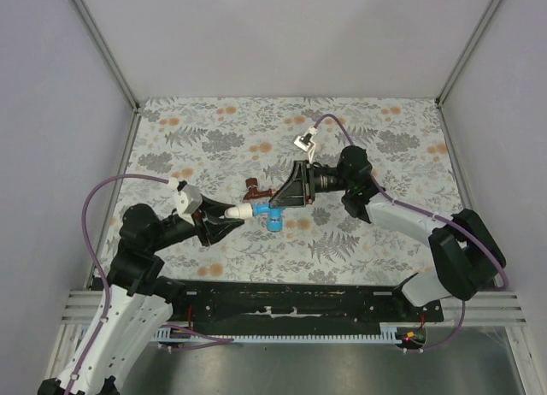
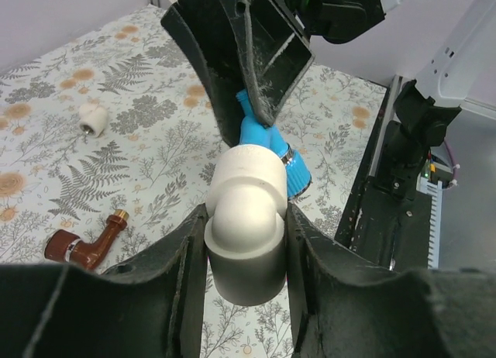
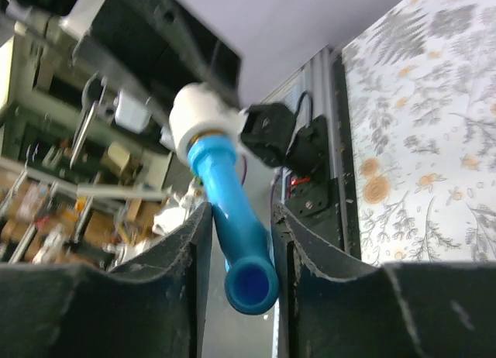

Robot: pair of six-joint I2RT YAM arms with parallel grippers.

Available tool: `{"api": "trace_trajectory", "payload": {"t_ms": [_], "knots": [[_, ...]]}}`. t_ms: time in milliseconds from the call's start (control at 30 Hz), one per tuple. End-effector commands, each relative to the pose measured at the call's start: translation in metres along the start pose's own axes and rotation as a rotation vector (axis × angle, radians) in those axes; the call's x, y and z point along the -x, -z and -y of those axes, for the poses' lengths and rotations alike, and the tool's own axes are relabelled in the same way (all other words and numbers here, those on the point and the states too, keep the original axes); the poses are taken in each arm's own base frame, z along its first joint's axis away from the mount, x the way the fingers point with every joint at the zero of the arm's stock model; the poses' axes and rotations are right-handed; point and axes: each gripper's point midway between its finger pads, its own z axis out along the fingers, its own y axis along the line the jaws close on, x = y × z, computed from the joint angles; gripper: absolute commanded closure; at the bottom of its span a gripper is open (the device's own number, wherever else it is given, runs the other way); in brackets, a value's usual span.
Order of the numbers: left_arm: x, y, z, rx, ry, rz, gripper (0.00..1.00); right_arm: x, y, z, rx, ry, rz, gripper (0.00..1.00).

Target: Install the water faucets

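Fingers (image 2: 170, 280) of left end effector (image 1: 229, 214) are pinching white elbow fitting (image 2: 244, 218) from both sides, holding it off the surface (image 1: 385, 147). Red-brown faucet (image 1: 254, 188) is lying on its side on the surface, just beyond the fitting, nothing touching it. Blue faucet (image 1: 274, 220) is sitting end-on against the fitting's mouth, also off the surface; how far in, cannot tell. Right end effector (image 1: 285, 200) is opening around the blue faucet, one finger still at each side of its body, open spout pointing toward the right wrist camera. Second fitting (image 2: 93, 118) is resting on the surface, well apart.
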Motion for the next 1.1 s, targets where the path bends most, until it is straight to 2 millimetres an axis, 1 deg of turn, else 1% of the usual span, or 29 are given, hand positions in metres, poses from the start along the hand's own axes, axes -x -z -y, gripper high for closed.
{"api": "trace_trajectory", "payload": {"t_ms": [0, 67, 100, 133, 233, 300, 333, 367, 400, 467, 533, 633, 733, 833, 1067], "knots": [[0.015, -0.002, 0.007, -0.021, -0.001, 0.063, 0.98, 0.043, 0.015, 0.031, -0.183, 0.015, 0.175, 0.49], [0.009, -0.003, -0.002, 0.035, 0.075, 0.051, 0.98, 0.045, 0.027, 0.039, -0.240, 0.064, 0.189, 0.30], [0.007, -0.003, -0.004, 0.049, 0.096, 0.048, 0.98, 0.046, 0.034, 0.043, -0.266, 0.082, 0.198, 0.11], [0.005, -0.004, -0.006, 0.063, 0.132, 0.046, 0.98, 0.047, 0.041, 0.046, -0.286, 0.096, 0.208, 0.02], [-0.003, -0.004, -0.015, 0.130, 0.223, 0.044, 0.98, 0.050, 0.055, 0.043, -0.299, 0.153, 0.224, 0.02], [-0.005, -0.003, -0.022, 0.179, 0.278, 0.048, 0.98, 0.053, 0.061, 0.039, -0.310, 0.196, 0.231, 0.02], [-0.006, -0.003, -0.024, 0.189, 0.295, 0.045, 0.98, 0.058, 0.062, 0.034, -0.305, 0.217, 0.242, 0.02], [-0.006, -0.004, -0.024, 0.193, 0.315, 0.046, 0.98, 0.058, 0.064, 0.032, -0.300, 0.239, 0.234, 0.02], [-0.005, -0.004, -0.026, 0.208, 0.340, 0.055, 0.98, 0.056, 0.067, 0.036, -0.327, 0.287, 0.224, 0.02], [-0.004, -0.005, -0.028, 0.224, 0.388, 0.055, 0.98, 0.057, 0.072, 0.045, -0.370, 0.320, 0.266, 0.02], [-0.002, -0.006, -0.031, 0.246, 0.440, 0.049, 0.98, 0.057, 0.072, 0.042, -0.329, 0.375, 0.302, 0.02], [-0.002, -0.008, -0.034, 0.270, 0.509, 0.031, 0.98, 0.055, 0.071, 0.038, -0.286, 0.374, 0.321, 0.02], [0.000, -0.009, -0.036, 0.286, 0.555, 0.037, 0.98, 0.048, 0.062, 0.028, -0.184, 0.394, 0.214, 0.02], [0.004, -0.008, -0.039, 0.313, 0.593, 0.060, 0.98, 0.043, 0.058, 0.022, -0.108, 0.406, 0.144, 0.02], [0.011, -0.007, -0.039, 0.335, 0.655, 0.067, 0.98, 0.039, 0.066, 0.005, -0.096, 0.616, 0.236, 0.02]]}}
